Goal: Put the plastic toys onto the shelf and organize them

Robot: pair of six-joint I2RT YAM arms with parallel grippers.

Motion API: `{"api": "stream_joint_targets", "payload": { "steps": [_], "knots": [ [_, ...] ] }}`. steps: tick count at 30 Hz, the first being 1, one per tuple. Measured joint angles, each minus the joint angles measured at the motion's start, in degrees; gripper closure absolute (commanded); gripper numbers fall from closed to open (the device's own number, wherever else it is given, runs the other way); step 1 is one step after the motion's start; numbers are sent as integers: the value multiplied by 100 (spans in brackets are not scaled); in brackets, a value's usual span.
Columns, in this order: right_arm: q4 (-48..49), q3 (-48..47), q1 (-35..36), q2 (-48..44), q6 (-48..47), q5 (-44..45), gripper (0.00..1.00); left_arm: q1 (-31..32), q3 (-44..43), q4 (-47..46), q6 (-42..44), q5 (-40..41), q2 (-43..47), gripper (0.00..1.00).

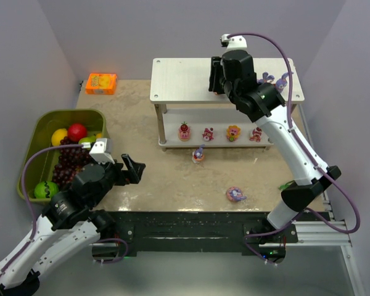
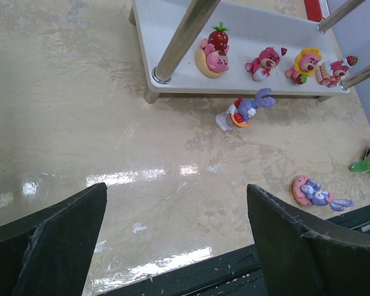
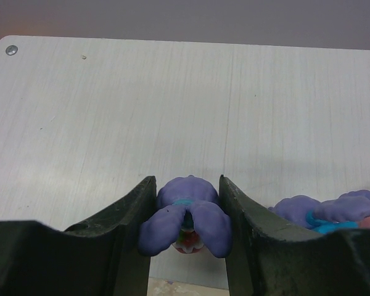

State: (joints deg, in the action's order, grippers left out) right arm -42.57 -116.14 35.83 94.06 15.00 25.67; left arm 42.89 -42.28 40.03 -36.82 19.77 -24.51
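My right gripper (image 3: 186, 213) is shut on a purple bunny (image 3: 185, 214) over the shelf's (image 1: 179, 77) pale top board (image 3: 111, 111); another bunny (image 3: 333, 209) lies just to its right. In the top view the right gripper (image 1: 217, 77) hides its bunny, and two bunnies (image 1: 275, 80) stand at the top board's right end. Four cake-like figures (image 1: 219, 132) stand in a row on the lower board (image 2: 172, 43). One bunny (image 1: 198, 154) stands on the table before the shelf and another on a pink donut (image 1: 235, 195) lies nearer. My left gripper (image 2: 176, 234) is open and empty above the table (image 2: 80, 123).
An olive-green bin (image 1: 40, 129) with grapes, apple, lemon and a green fruit stands at the left. An orange box (image 1: 101, 83) lies at the back left. A dragon fruit's green tip (image 1: 288, 184) shows by the right arm.
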Motion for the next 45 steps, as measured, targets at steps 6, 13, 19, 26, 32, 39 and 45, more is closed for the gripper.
{"api": "stream_joint_targets", "payload": {
  "steps": [6,13,19,26,32,39,45],
  "knots": [
    [-46,2,0,-31,4,-144,64,0,0,0,0,2,0,0],
    [-144,24,0,-103,15,-273,61,0,0,0,0,4,-2,1],
    [-254,24,0,-144,15,-269,41,0,0,0,-2,4,-2,0],
    [-330,310,0,-146,-4,-264,33,0,0,0,-2,9,-2,1],
    [-247,332,0,-153,0,-262,31,0,0,0,-2,17,-2,1],
    [-238,330,4,-334,9,-271,27,0,0,0,-2,20,-2,1],
    [-197,328,4,-656,-2,-289,27,0,0,0,-2,17,-2,0]
  ]
}}
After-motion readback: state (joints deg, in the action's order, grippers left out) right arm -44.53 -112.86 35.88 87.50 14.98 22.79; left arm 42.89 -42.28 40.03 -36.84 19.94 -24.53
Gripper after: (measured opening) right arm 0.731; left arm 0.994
